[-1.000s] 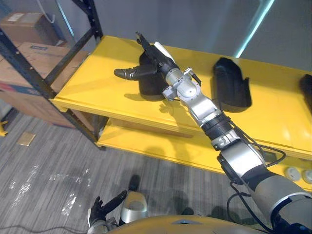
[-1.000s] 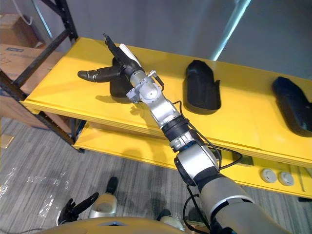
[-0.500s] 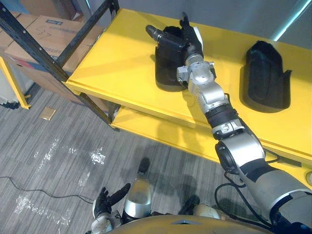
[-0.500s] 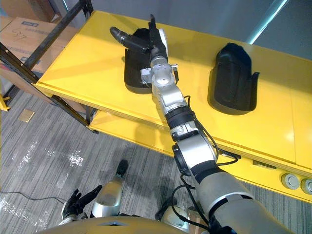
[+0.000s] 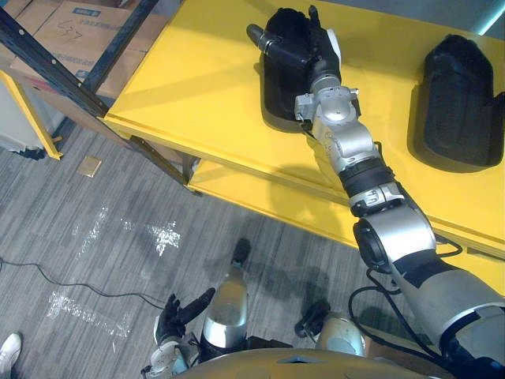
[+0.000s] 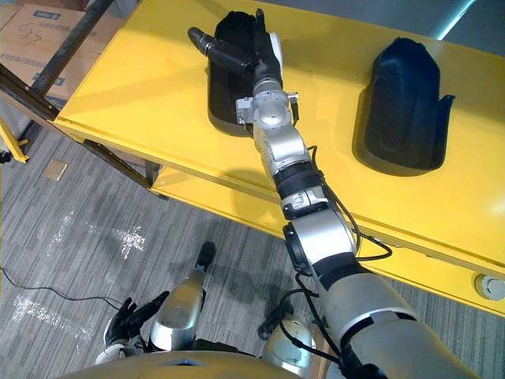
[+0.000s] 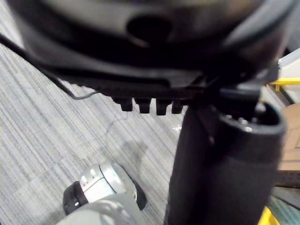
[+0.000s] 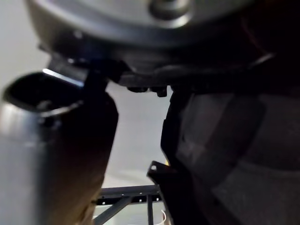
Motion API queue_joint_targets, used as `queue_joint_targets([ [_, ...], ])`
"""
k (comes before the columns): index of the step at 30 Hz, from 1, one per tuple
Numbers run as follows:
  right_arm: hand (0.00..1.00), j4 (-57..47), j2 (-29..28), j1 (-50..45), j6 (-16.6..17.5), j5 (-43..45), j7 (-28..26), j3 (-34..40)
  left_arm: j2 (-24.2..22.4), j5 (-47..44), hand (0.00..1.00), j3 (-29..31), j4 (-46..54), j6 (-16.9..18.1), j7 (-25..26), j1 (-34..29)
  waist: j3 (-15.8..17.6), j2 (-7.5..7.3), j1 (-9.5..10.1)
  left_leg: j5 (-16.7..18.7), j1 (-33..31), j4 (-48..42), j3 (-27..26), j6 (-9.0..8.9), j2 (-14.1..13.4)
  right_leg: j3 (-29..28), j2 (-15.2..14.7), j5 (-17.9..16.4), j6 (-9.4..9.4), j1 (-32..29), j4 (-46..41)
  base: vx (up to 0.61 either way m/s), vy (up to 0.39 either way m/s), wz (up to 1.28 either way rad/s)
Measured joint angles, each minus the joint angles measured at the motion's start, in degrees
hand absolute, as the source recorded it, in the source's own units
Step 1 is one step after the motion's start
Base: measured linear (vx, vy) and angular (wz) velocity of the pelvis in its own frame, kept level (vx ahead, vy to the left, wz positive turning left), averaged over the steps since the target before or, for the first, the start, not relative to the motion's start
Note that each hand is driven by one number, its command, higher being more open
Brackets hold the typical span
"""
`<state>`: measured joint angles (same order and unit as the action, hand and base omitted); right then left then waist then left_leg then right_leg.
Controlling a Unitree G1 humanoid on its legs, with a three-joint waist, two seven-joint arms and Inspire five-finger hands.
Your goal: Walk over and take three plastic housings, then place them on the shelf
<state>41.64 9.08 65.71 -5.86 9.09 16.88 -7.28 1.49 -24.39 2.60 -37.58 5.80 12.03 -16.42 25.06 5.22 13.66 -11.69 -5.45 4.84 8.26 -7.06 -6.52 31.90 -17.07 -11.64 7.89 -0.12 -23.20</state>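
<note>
Black plastic housing [image 5: 276, 91] lies top middle on the yellow metal shelf [image 5: 189, 79] under the open right hand [image 5: 312, 57], a second black housing [image 5: 458, 87] lies top right, and I think one is left.

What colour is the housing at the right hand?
Black; the housing shows best in the right eye view, at the right hand.

This looks like a storeroom or workshop. A yellow shelf [image 5: 197, 87] on black steel uprights [image 5: 47, 61] stands over a grey carpet floor [image 5: 95, 260]. Cardboard boxes [image 5: 71, 22] sit to the left of it.
</note>
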Motion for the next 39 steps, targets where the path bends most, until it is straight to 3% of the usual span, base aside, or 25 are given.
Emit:
queue_joint_targets([
  [6, 1.0, 0.0, 0.0, 1.0, 0.0, -4.4, 6.7, 1.3, 0.3, -0.5, 1.0, -0.4, 0.0, 0.5, 0.0, 0.4, 1.4, -0.14, -0.48, -0.1, -0.1, 0.0, -0.8, 0.73, 0.4, -0.9, -0.7, -0.3, -0.13, -1.2, -0.9, -0.03, -0.029, -0.04],
  [16, 1.0, 0.0, 0.2, 1.1, -0.2, -4.3, 11.4, 4.1, 0.8, -2.3, 1.0, -1.2, 0.0, 0.5, 0.4, 0.6, 1.7, -0.68, -1.42, -0.2, 0.1, 0.0, -2.3, 0.6, 0.3, -2.4, -0.7, 0.0, 0.15, -1.9, -0.8, -0.01, -0.022, -0.06],
  [28, 1.0, 0.2, -0.2, 0.1, 2.2, -3.7, 8.7, 4.4, 1.2, -2.3, 1.0, -1.2, 0.0, 0.5, 0.4, 0.7, 1.8, -0.76, -1.73, -0.3, 0.4, 0.0, -3.8, 0.47, 0.2, -3.9, -0.6, 0.7, 0.18, -2.6, -0.4, -0.01, -0.02, -0.06],
  [39, 1.0, -4.0, -5.0, -3.6, 4.0, -4.3, 7.6, -0.4, 1.2, -2.0, 1.0, -1.1, -1.1, 1.7, 0.2, 0.8, 1.6, -1.18, -2.84, 0.6, 1.9, 0.2, -6.0, 1.15, -0.8, -5.3, 1.5, 3.7, 0.36, -0.5, 4.5, -0.01, -0.014, -0.1],
])
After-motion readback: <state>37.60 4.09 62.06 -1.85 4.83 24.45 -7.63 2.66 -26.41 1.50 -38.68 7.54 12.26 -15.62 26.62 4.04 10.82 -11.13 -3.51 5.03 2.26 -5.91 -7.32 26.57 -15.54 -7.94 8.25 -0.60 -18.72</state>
